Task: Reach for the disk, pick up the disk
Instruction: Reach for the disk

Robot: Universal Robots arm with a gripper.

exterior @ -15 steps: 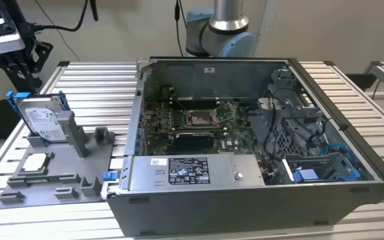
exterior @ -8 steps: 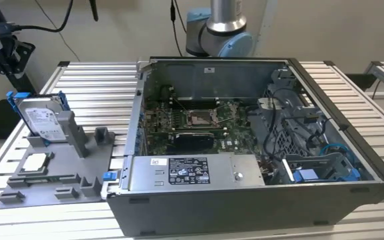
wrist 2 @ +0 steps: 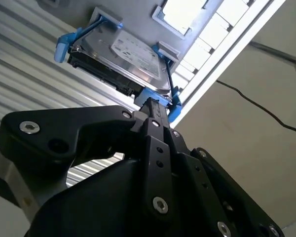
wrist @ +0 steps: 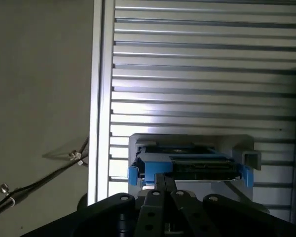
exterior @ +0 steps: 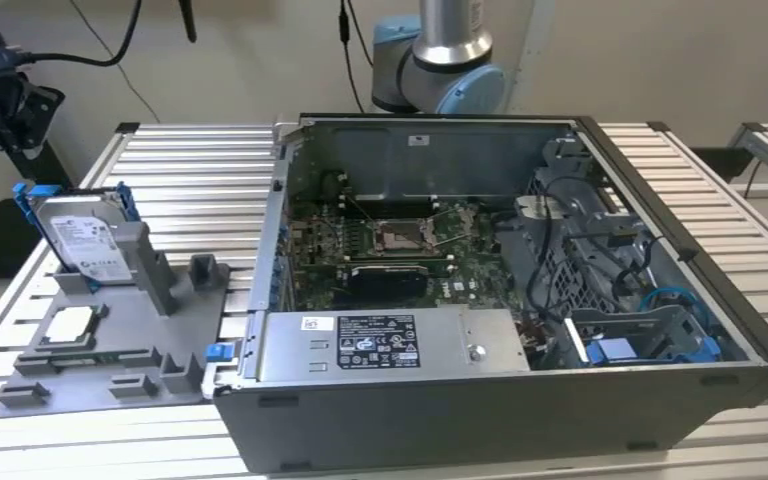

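Gripper point(wrist 2: 157, 104) near disk point(wrist 2: 123, 54) standing on edge, tilted.

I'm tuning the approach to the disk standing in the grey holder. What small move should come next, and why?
Probably open the fingers first. In the second wrist view the gripper points at the blue-framed edge of the disk with its fingers shut, holding nothing, so it could not straddle that edge yet.
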